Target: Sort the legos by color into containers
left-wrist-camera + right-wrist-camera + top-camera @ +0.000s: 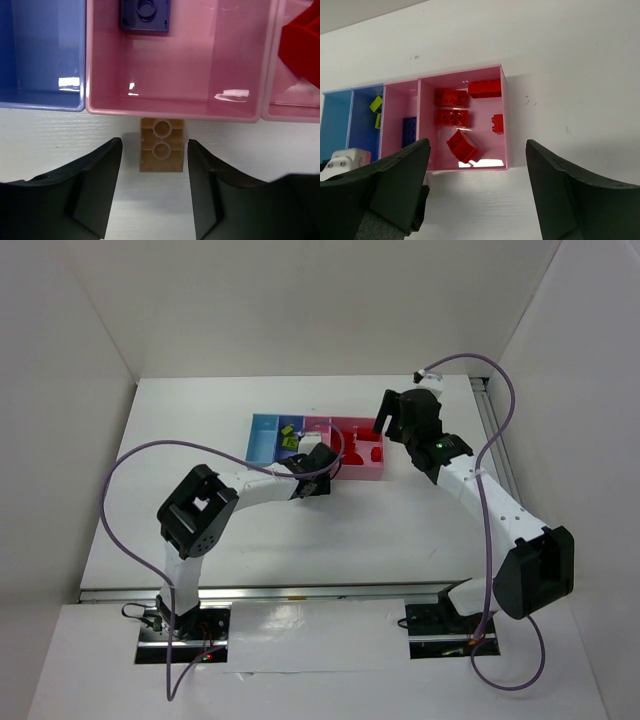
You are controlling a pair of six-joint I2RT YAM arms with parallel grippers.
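The left fingers (pixel 100 170), released, straddle the tan lego (pixel 161 151) at centre frame, just beside the narrow pink bin (pixel 175 114). Descend straight and clench on its 2 long sides. The right fingers (pixel 395 175) are released too.

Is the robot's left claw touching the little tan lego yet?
Apart. In the left wrist view the tan lego sits between the open fingers of the left gripper, with white table showing on both sides of it.
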